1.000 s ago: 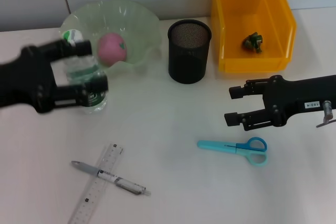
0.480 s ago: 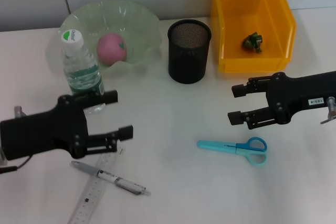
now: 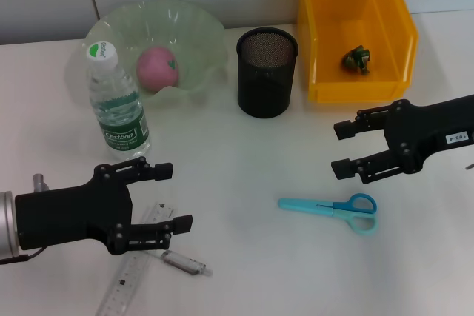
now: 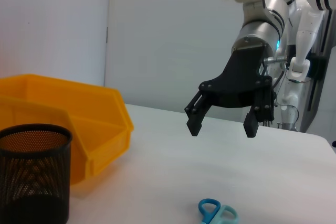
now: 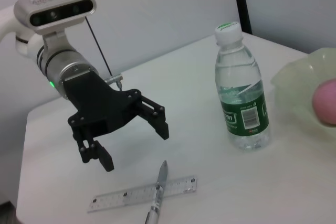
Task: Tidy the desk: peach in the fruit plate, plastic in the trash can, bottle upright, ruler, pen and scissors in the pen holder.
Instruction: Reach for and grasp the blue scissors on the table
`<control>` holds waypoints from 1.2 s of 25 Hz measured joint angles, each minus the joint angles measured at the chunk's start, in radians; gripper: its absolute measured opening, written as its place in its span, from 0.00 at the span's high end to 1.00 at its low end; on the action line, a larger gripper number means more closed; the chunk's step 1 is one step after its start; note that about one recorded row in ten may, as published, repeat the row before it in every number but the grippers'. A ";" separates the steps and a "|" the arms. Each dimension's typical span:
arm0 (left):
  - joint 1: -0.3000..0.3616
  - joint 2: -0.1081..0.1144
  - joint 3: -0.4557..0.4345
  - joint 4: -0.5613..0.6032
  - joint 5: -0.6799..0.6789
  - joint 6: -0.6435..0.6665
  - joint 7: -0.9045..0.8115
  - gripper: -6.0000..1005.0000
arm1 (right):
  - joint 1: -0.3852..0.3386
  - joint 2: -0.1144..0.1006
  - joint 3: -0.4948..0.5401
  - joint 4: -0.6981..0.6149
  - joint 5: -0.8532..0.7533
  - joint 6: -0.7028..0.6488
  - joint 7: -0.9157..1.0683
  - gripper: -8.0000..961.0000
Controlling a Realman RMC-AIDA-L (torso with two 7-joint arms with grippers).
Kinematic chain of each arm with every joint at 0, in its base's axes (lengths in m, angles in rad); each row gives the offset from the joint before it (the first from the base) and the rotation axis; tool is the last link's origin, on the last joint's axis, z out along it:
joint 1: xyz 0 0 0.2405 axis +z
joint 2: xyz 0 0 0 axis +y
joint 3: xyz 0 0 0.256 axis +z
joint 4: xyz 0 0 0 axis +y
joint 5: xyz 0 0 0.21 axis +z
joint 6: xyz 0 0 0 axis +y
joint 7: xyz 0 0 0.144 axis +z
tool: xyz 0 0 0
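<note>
My left gripper (image 3: 169, 196) spread wide, empty, hovering over crossed pen (image 3: 184, 260) and ruler (image 3: 133, 275) on desk (image 3: 244, 257). My right gripper (image 3: 342, 149) parted, empty, above scissors (image 3: 330, 207). Bottle (image 3: 117, 101) upright beside fruit plate (image 3: 200, 42); peach (image 3: 157, 69) inside plate. Pen holder (image 3: 266, 72) between plate and trash can (image 3: 355, 27); crumpled plastic (image 3: 356, 59) in can.

The bottle (image 3: 117, 101) is standing upper left just in front of the fruit plate (image 3: 194, 33) holding the peach (image 3: 157, 69), the pen holder (image 3: 267, 72) is sitting center-top beside the trash can (image 3: 354, 29) at upper right, scissors (image 3: 330, 208) are lying lower right, and the pen (image 3: 185, 262) is crossing the ruler (image 3: 133, 274) at lower left.
</note>
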 joint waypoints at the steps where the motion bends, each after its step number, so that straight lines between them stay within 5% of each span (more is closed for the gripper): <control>1: 0.000 0.000 0.000 0.000 0.000 0.000 0.000 0.14 | 0.000 0.000 0.000 0.000 0.000 0.000 0.000 0.28; 11: -0.015 0.002 -0.002 -0.014 -0.004 -0.008 -0.004 0.14 | 0.080 0.007 -0.067 -0.114 -0.124 -0.054 0.166 0.29; 19: -0.039 0.011 -0.002 0.004 0.042 -0.025 -0.062 0.14 | 0.262 0.010 -0.245 -0.214 -0.292 -0.129 0.383 0.29; 22: -0.041 0.012 -0.002 0.010 0.049 -0.026 -0.063 0.14 | 0.321 0.031 -0.287 -0.215 -0.380 -0.126 0.412 0.29; 26: -0.045 0.011 -0.003 0.014 0.055 -0.029 -0.064 0.14 | 0.388 0.091 -0.316 -0.208 -0.526 -0.108 0.414 0.29; 30: -0.049 0.011 -0.006 0.014 0.056 -0.028 -0.064 0.14 | 0.410 0.128 -0.397 -0.170 -0.584 -0.024 0.407 0.29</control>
